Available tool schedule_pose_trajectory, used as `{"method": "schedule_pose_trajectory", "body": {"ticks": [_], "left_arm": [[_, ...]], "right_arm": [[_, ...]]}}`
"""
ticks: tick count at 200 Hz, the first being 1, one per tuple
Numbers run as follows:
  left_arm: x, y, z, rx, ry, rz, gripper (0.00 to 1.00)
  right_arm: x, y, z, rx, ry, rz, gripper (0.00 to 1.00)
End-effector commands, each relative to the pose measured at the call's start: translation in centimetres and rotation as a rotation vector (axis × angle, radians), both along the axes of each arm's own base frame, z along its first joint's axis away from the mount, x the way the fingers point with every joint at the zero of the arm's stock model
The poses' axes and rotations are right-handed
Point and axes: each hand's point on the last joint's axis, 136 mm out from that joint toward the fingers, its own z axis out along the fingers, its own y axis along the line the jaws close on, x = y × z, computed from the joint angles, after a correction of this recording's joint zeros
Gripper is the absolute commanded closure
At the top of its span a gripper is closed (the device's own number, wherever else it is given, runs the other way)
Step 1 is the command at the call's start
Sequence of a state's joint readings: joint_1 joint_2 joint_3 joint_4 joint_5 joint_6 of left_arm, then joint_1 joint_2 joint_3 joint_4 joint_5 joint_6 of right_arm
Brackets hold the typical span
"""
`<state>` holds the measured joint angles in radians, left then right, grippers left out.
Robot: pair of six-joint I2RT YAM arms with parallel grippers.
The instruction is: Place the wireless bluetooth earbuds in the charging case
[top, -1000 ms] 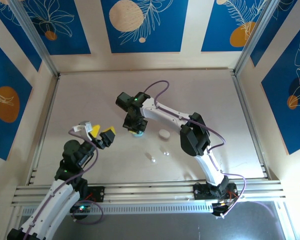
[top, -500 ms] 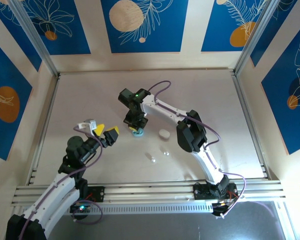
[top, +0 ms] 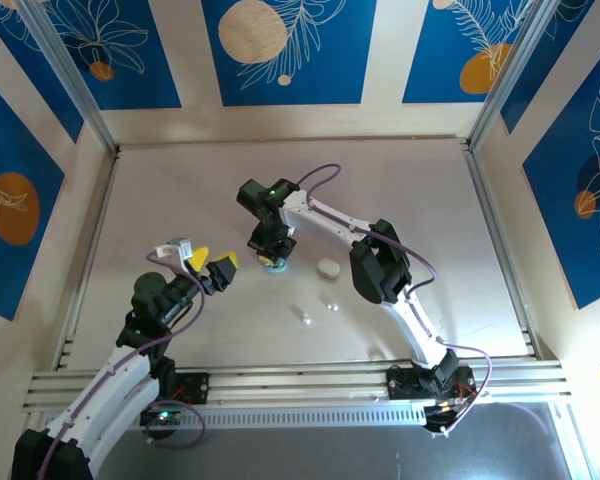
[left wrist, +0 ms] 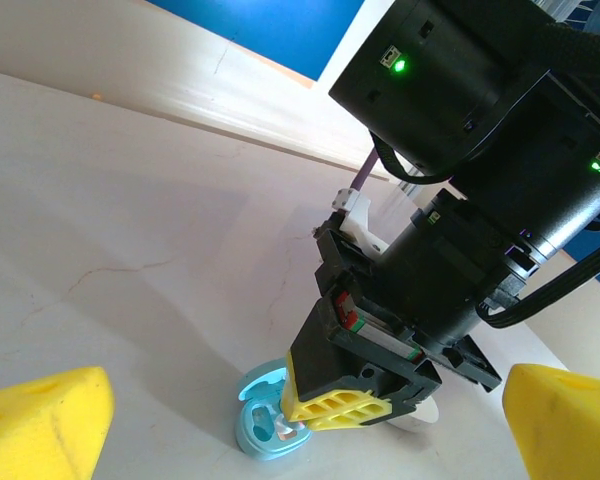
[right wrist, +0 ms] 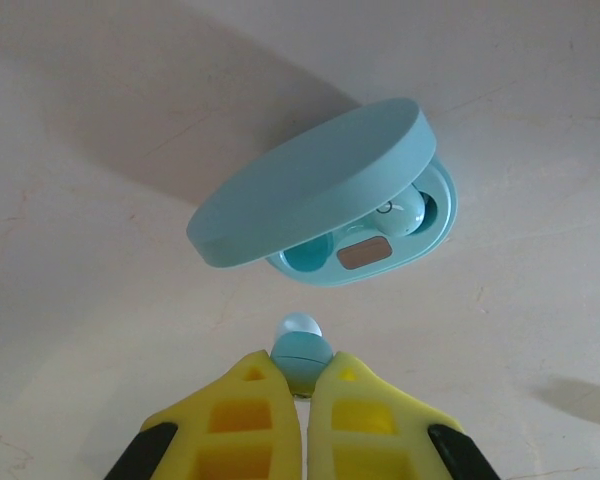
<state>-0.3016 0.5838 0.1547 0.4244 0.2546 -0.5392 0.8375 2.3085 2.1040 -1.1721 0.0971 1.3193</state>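
Right gripper [right wrist: 302,378] pinching pale blue glossy earbud [right wrist: 300,348], just short of open pale blue oval case [right wrist: 380,255]; empty socket [right wrist: 305,258] straight ahead. Left gripper [top: 207,263] spread, farther off.

In the top view, the open case [top: 274,266] lay on the table [top: 160,200] just left of centre, directly under the right gripper [top: 270,254]. The second case [top: 327,267] lay to its right, apart from it. The upper bud [top: 331,303] sat below the second case, with the lower bud [top: 306,318] down-left of it, near but not touching. The left gripper [top: 208,265] stood left of the open case. In the right wrist view, the seated bud [right wrist: 405,212] lay in the case's right well. The gripped bud [right wrist: 300,350] sat between the fingertips at bottom centre, just below the case.
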Motion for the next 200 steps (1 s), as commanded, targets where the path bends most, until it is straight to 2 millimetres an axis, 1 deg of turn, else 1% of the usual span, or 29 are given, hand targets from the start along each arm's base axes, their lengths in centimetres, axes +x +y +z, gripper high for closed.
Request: {"method": "schedule_pose_trajectory", "body": {"ticks": [1,200], "left_arm": [[-0.3,-0.3,0.9,0.005,-0.047,-0.022,0.00],[-0.4,-0.4,1.1,0.003,-0.049,-0.026,0.00]], "right_arm": [[-0.1,-0.1,-0.3,-0.011,0.033,-0.030,1.00],[0.3,0.0,-1.6,-0.016,0.056,-0.043,1.00]]}}
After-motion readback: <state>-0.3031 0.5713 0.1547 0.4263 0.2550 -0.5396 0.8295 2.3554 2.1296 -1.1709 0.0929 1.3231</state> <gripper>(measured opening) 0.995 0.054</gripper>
